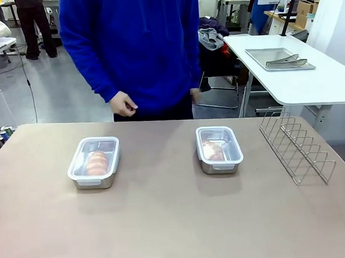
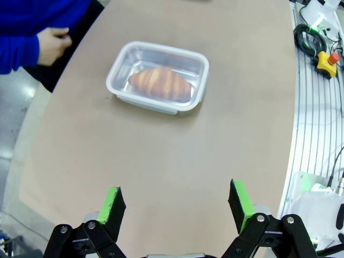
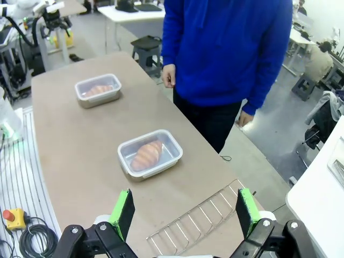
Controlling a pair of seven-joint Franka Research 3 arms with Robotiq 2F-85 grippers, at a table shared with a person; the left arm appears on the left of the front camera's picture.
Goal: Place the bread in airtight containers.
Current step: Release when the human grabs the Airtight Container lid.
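Presently both croissants lie inside their tins, each under a clear lid, so the task appears complete or nearly so. Taking the wire rack (image 1: 297, 147) as landmark: the right tin (image 1: 219, 149) sits on the table (image 1: 166, 222) near the rack, on its left; the left tin (image 1: 94, 162) sits well beyond that, farther left again. A person in a blue top stands at the far edge, one hand (image 1: 123, 103) loosely curled above the table edge, touching nothing.

Left tool (image 2: 176, 207): fingers spread wide, nothing between them, hanging above bare table. The left tin (image 2: 157, 78) lies straight ahead of it, well apart; the croissant (image 2: 160, 83) runs crosswise to the fingers' line of reach.

Right tool (image 3: 184, 213): likewise spread wide and empty, held high and short of the rack (image 3: 199, 220). The right tin (image 3: 150, 153) lies ahead and slightly to one side; its croissant (image 3: 146, 155) lies along the tin's length. Each arm is nearer its own tin.

Judgement: any remaining move would be pressing a lid home. Whether the lids are fully seated cannot be confirmed; glare on the plastic blurs the right croissant in the front view.
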